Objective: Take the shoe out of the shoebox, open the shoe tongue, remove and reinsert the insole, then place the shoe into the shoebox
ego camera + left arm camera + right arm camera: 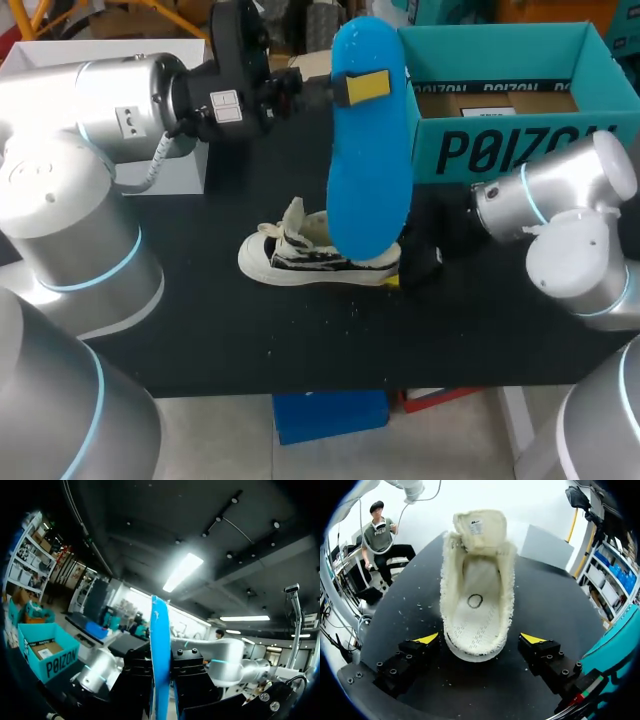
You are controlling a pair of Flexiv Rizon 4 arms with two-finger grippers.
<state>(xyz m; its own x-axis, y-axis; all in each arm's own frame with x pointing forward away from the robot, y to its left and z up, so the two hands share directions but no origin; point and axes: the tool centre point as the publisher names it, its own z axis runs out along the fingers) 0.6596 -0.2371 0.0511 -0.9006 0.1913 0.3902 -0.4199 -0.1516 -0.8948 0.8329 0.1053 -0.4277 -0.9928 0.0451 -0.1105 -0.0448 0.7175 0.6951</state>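
A blue insole hangs upright above the table, its lower end well above the shoe. My left gripper is shut on its upper part, one yellow tip showing. In the left wrist view the insole is edge-on, pinched between the black fingers. The white-and-black canvas shoe lies on the black table, toe pointing left, its tongue folded up and the inside bare. My right gripper is open, one finger on each side of the heel without touching it. The teal shoebox stands open at the back right.
A white box sits at the back left under my left arm. The right arm's elbow stands just in front of the shoebox. Small white crumbs dot the black table around the shoe.
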